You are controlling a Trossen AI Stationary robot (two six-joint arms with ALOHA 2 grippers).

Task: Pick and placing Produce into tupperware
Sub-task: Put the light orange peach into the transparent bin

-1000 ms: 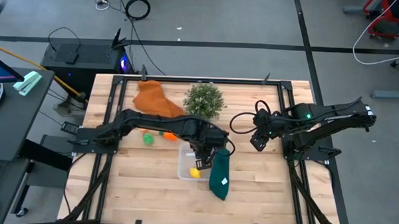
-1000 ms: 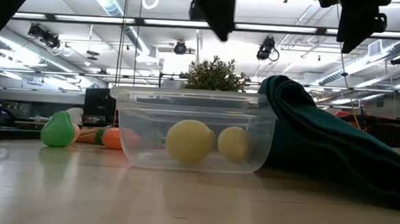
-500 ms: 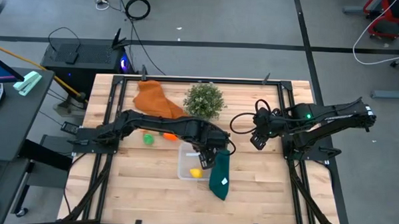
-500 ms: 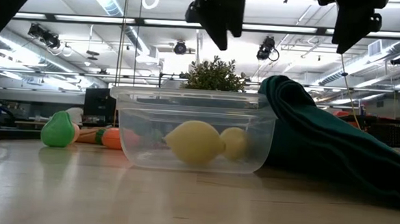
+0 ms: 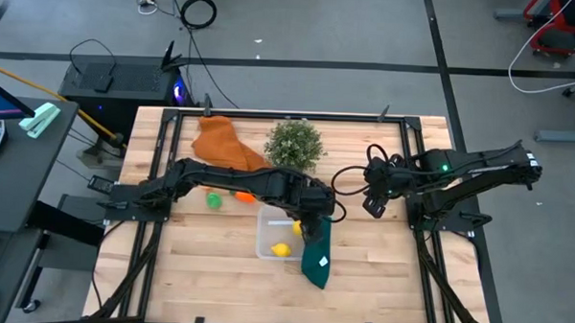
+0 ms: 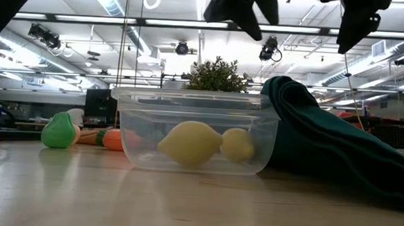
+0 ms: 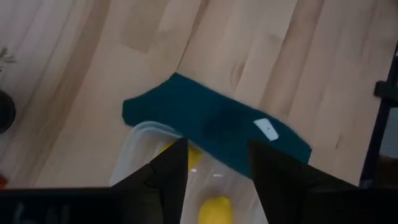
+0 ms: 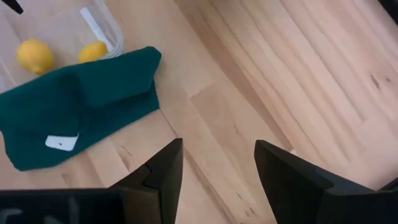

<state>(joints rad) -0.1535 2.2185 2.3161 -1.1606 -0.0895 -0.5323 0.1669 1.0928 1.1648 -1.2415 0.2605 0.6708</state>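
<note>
The clear tupperware sits mid-table with two yellow lemons resting on its floor; they also show in the left wrist view as lemons and in the right wrist view as lemons. A green toy fruit and the orange carrot lie on the table left of the tupperware. My left gripper hovers open above the tupperware's right edge, touching nothing. My right gripper waits open, raised above the table's right part.
A dark green cloth lies against the tupperware's right side, partly over its rim. The potted plant and an orange cloth stand toward the far edge. Bare wood shows along the near edge and at the right.
My left gripper has shifted a little toward the table's right edge above the tupperware and has turned. The nearer lemon has rolled over inside the tupperware, showing its pointed end now, and has settled beside the other lemon.
</note>
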